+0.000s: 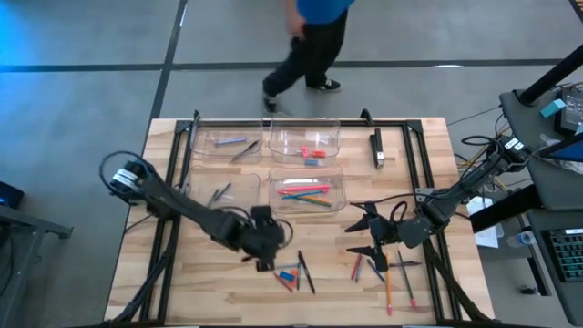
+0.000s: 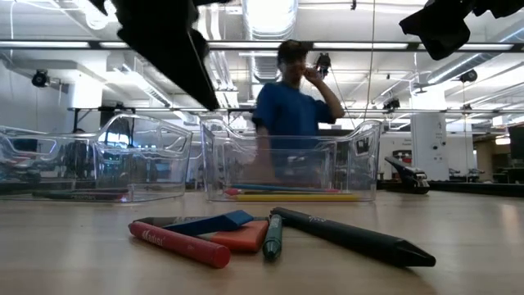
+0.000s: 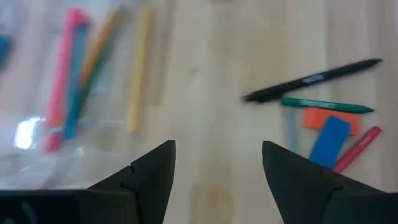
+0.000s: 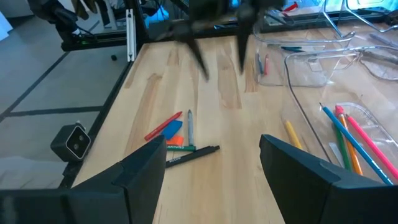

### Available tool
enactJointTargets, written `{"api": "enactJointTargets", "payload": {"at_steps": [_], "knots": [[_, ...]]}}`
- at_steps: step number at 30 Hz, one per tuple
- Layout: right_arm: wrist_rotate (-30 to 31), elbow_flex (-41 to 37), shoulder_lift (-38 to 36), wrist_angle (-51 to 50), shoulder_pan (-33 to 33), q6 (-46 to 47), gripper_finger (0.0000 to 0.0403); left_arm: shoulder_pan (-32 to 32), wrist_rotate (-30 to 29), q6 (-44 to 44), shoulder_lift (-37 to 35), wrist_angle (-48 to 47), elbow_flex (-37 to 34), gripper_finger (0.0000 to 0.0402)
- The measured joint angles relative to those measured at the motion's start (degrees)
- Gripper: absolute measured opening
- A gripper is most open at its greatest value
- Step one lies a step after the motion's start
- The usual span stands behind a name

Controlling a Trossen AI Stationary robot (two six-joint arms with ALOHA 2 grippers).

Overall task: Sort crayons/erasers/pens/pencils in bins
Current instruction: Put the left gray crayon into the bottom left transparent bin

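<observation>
Left gripper (image 1: pixel 266 261) hangs spread and empty above the table, pencil bin (image 1: pixel 339 189) behind it. Blue eraser (image 3: pixel 329 140) lies just ahead amid the pile; recommend centring squarely before descending, avoiding the black pen (image 3: pixel 311 79).

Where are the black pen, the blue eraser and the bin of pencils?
black pen (image 2: pixel 352 238), low view, mid-barrel.
blue eraser (image 3: pixel 329 141), left wrist view, centre of its top face.
bin of pencils (image 1: pixel 341 173), high view, right rim.
</observation>
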Motion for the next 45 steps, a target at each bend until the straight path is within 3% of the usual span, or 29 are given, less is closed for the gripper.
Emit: {"api": "enactJointTargets", "payload": {"at_steps": [11, 32, 37, 45], "knots": [[0.0, -0.1, 0.0, 0.0, 0.0, 0.0, 0.0247, -2.1, 4.5, 1.0, 14.9, 2.9, 7.1, 0.0223], [0.0, -0.4, 0.0, -0.4, 0.0, 0.0, 0.0247, -3.6, 7.2, -3.2, 17.7, 3.8, 4.3, 0.0222], [0.0, -0.4, 0.0, -0.7, 0.0, 0.0, 0.0247, -3.5, 7.2, -3.6, 17.6, 3.5, 4.2, 0.0191], [0.0, -0.4, 0.0, -1.0, 0.0, 0.0, 0.0247, -3.4, 7.1, -4.0, 17.6, 4.2, 2.3, 0.0103]]}}
